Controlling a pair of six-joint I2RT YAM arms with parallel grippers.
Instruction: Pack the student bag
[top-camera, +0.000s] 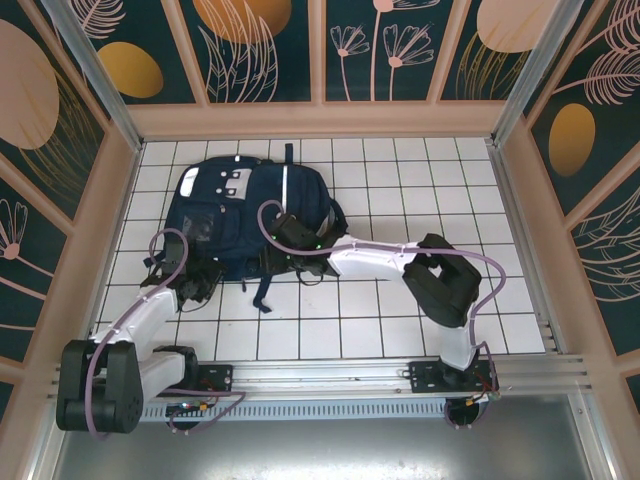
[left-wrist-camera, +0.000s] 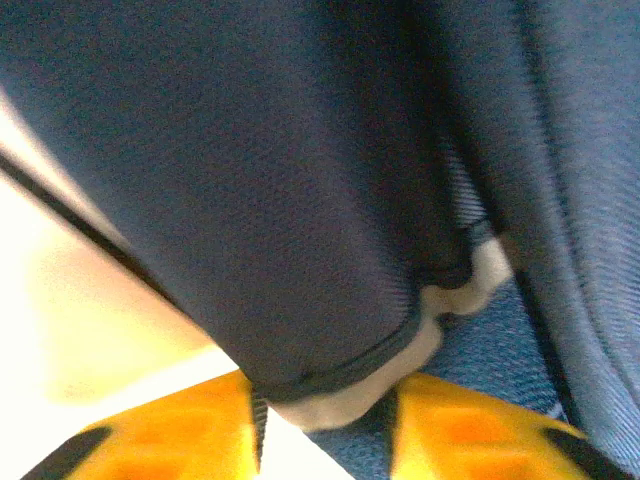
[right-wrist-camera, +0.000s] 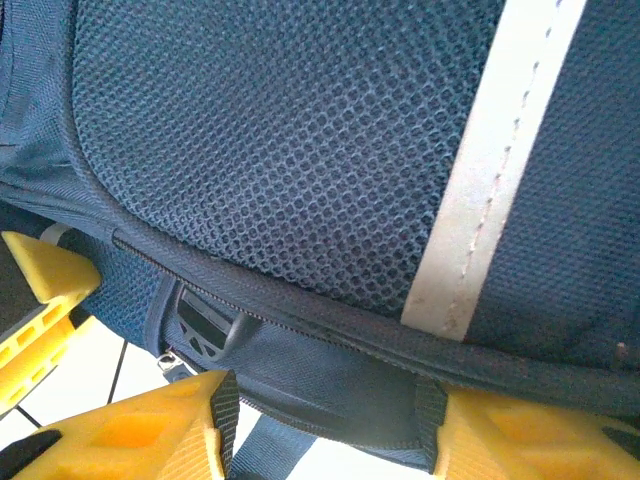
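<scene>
**Grip check on the student bag (top-camera: 235, 205)**

The bag lies flat on the tiled table (top-camera: 420, 180), left of centre and toward the far side. My left hand (left-wrist-camera: 320, 388) is at its near-left corner, about a third open and still closing, astride a fabric hem. My right hand (right-wrist-camera: 330, 392) sits half spread against the near-right edge. I cannot tell whether it grips.

Bright even light; student bag (left-wrist-camera: 300, 200) blurred at left wrist.

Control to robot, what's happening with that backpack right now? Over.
Left gripper astride a student bag hem, grip unclear. Right gripper astride the edge under its mesh panel, grip unclear. Bag flat on tiled table.
</scene>
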